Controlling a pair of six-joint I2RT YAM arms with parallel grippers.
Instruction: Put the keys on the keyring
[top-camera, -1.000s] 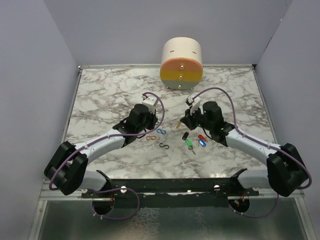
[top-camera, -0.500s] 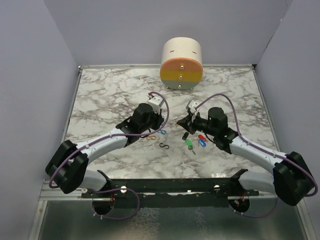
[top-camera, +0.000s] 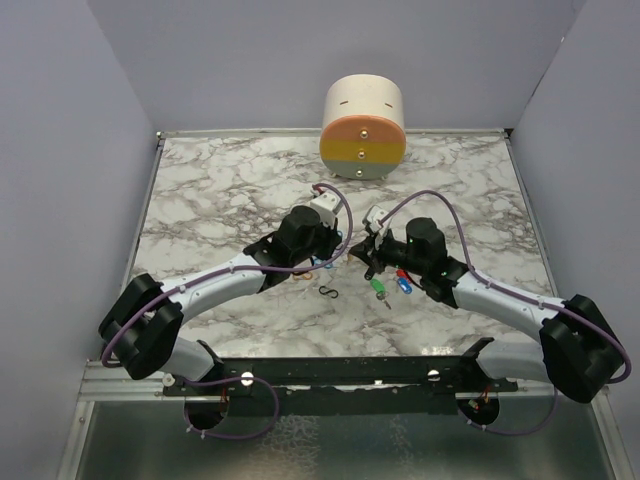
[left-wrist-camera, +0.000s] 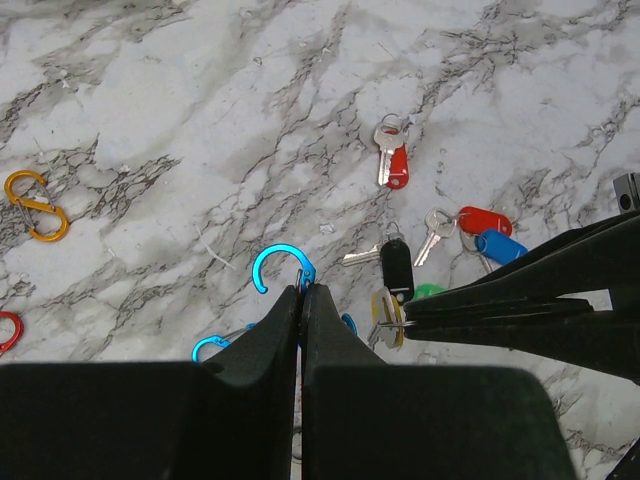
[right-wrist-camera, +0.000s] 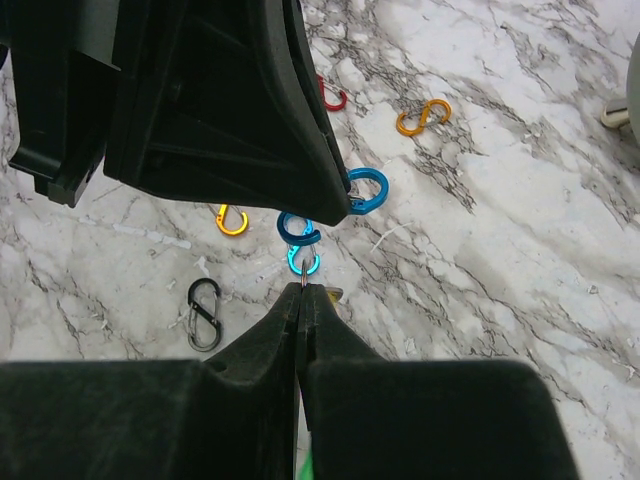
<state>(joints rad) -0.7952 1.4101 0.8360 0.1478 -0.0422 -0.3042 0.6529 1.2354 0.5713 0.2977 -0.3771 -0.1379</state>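
my left pincer (left-wrist-camera: 301, 290) is pinched right down, its two fingers pressed flat against each other, and it has the blue clip (left-wrist-camera: 272, 262) by the wire just under the clip's open upper hook. the clip hangs off my fingertips above the marble table (left-wrist-camera: 200, 100).

my right pincer (right-wrist-camera: 303, 290) is closed just as tight. it comes in at the blue clip from the side, and nipped at its very tip is the yellow key (left-wrist-camera: 384, 318), held by the little metal ring at its head. from my right wrist that ring is still short of the blue clip's lowest loop. my two pincer tips are close together, with the blue clip between them.

the other keys lie flat on the table, all on the side of the blue clip that my right arm reaches in from. the black key (left-wrist-camera: 397, 266) is nearest the blue clip, with the green key (left-wrist-camera: 430, 292) just past it and half hidden under my right fingers. a red key (left-wrist-camera: 482, 218) and the blue key (left-wrist-camera: 502, 246) lie side by side further out. a second red key (left-wrist-camera: 394, 165) lies apart from these, beyond the blue clip towards the back of the table.

on the blue clip's other side an orange clip (left-wrist-camera: 35, 205) lies well apart, and a black clip (right-wrist-camera: 203, 300) lies nearer my bases.
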